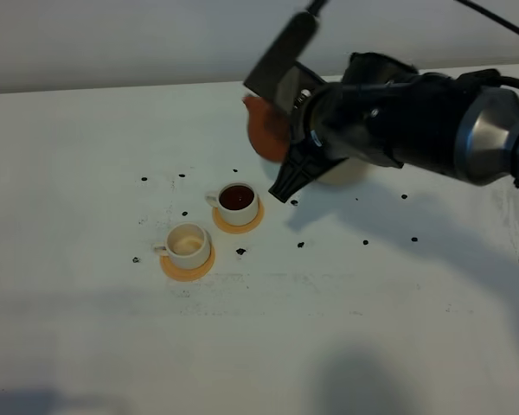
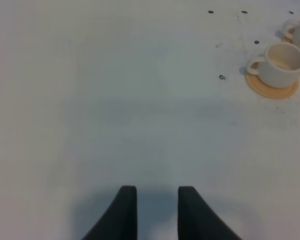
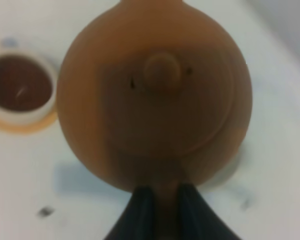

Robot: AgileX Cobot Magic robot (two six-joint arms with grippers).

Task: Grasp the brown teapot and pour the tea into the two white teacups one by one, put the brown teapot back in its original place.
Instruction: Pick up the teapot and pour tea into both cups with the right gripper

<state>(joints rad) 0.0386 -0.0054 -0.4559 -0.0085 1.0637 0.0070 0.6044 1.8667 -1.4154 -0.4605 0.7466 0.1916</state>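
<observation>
We see the right gripper (image 3: 165, 192) pinching the loop handle of the brown teapot (image 1: 261, 130). Its two dark fingers are pressed against either side of the handle, so the pot hangs from the end opposite the spout. We judge that grip was chosen so that a roll of the wrist tips tea forward. In the right wrist view the knobbed lid faces almost straight up, so the pot looks close to level and is not pouring. From the high camera the pot appears lifted off the table (image 1: 86, 346), at about one o'clock from the filled teacup (image 1: 238, 199). That cup holds dark tea. The empty teacup (image 1: 188, 245) lies at about seven o'clock from the filled one and shows only its pale inside, so we take it as the next target. Each cup stands on one of the orange coasters (image 1: 189, 270), which keeps it fixed and close enough for one arm to serve both. A pale edge under the arm, at about four o'clock from the pot, we take to be the beige coaster (image 1: 350, 175) where the pot belongs. The left gripper (image 2: 157, 189) has its fingers drawn in with nothing between them. It hangs over bare table well apart from the cups, probably to stay clear of the pour.
</observation>
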